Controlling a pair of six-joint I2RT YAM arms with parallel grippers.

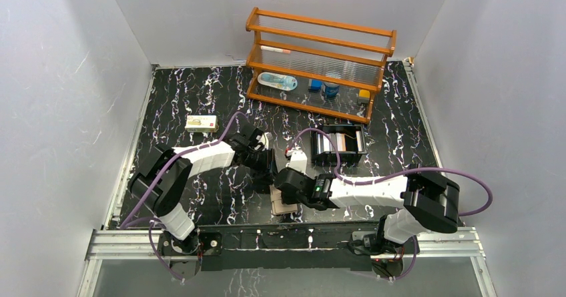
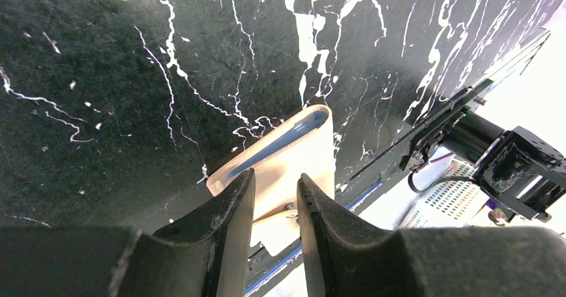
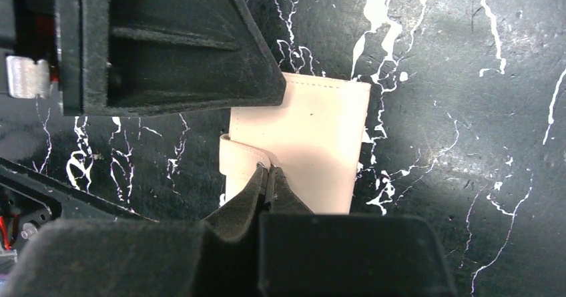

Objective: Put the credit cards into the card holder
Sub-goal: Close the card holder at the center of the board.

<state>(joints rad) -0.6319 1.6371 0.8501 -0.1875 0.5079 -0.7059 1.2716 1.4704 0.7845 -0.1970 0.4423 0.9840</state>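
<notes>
The tan card holder (image 1: 283, 202) lies on the black marbled table near the front edge. In the left wrist view (image 2: 304, 157) a light blue card (image 2: 275, 146) shows edge-on inside its pocket. The yellowish card is not visible. My right gripper (image 3: 267, 171) is shut on the holder's strap flap (image 3: 241, 151), over the holder's flat face (image 3: 320, 143). My left gripper (image 2: 275, 185) hovers just above the holder with its jaws a little apart and nothing between them. In the top view the left gripper (image 1: 265, 165) and the right gripper (image 1: 280, 189) meet over the holder.
A wooden rack (image 1: 319, 57) with a bottle and small blue items stands at the back. A black slotted box (image 1: 340, 147) sits right of centre. A small cream box (image 1: 201, 123) lies at the left. The metal front rail (image 1: 287, 240) runs close to the holder.
</notes>
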